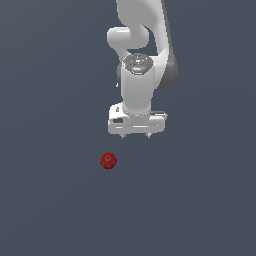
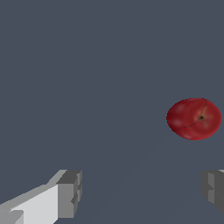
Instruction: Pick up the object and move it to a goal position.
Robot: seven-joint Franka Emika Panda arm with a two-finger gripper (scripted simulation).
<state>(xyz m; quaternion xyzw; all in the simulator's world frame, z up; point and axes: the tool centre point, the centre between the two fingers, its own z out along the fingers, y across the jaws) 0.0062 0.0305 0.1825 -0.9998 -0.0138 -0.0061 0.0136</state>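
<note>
Basically nothing's done yet imo. Gripper (image 1: 136,135) hangs w/ its jaws spread wide and empty, way wider than the apple (image 1: 108,160). The apple sits on the bare grey bench (image 1: 50,200), off to one side of the jaws, not between them, no contact. Left to do: line up over it, drop, close, lift, carry to goal (no goal marker visible tbh).

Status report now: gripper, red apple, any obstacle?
Gripper open, jaws wide apart, holding nothing. Red apple alone on the gray floor, outside the jaws, untouched. No obstacle visible between them.
</note>
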